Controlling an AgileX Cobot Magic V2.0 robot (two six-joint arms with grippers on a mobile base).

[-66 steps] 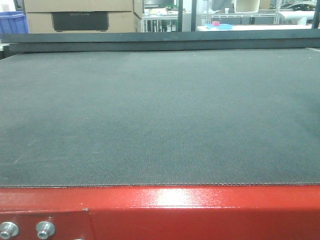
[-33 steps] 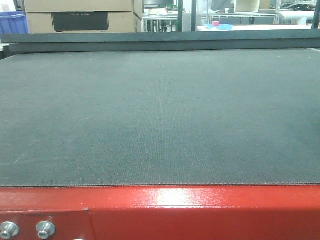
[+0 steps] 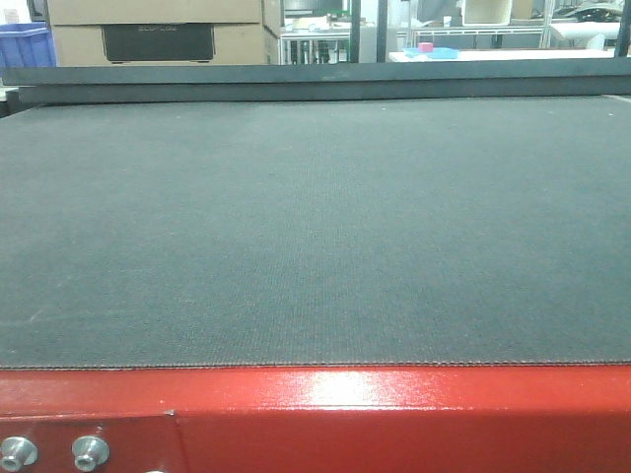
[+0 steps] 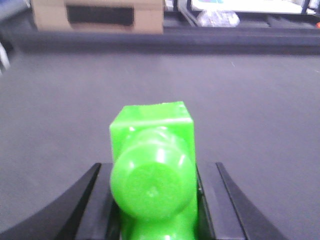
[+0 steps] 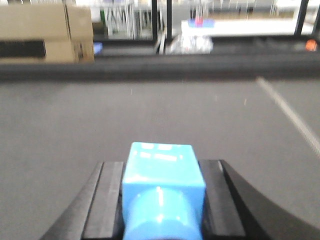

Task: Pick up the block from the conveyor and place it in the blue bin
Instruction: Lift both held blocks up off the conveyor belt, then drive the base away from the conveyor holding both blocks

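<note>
Conveyor [image 4: 250,100] below level left end effector [image 4: 157,172] gripping block [image 4: 150,122].

One conveyor [image 3: 315,227] fills the front view, with two silver bolts [image 3: 17,452] at its near left corner. Two blocks show in the wrist views: one green block [image 4: 152,150] and one blue block [image 5: 162,175]. One blue bin [image 3: 25,44] stands far back, beside what seem to be two stacked cardboard boxes [image 3: 158,39].
</note>
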